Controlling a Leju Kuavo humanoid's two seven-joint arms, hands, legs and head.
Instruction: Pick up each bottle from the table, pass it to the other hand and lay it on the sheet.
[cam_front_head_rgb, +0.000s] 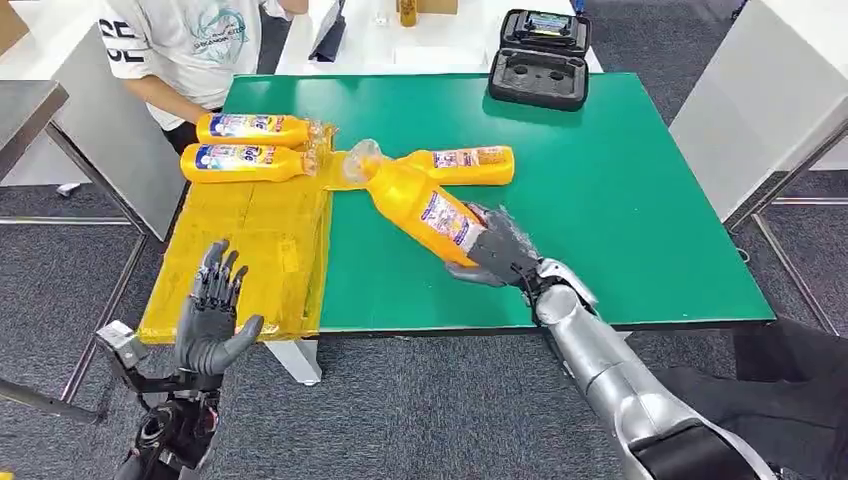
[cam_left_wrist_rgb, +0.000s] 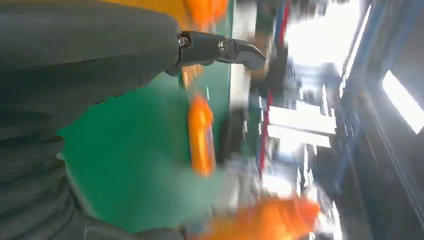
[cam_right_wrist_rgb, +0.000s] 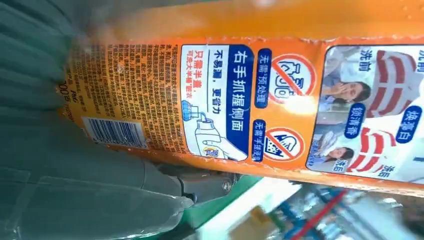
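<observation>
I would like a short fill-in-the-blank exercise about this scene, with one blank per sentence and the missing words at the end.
1. The right hand grips the base end of an orange bottle, while the left hand holds ____.
2. The number of bottles already lying on the yellow sheet is ____.
3. One more bottle lies on the ____ table.
4. The black case at the far edge stands ____.

Missing words: nothing; two; green; open

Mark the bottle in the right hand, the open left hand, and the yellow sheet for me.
held bottle (cam_front_head_rgb: 432, 212), head view, on its printed label mid-body.
left hand (cam_front_head_rgb: 211, 312), head view, on the palm, fingers spread.
yellow sheet (cam_front_head_rgb: 245, 255), head view, on a bare part below the two laid bottles.
</observation>
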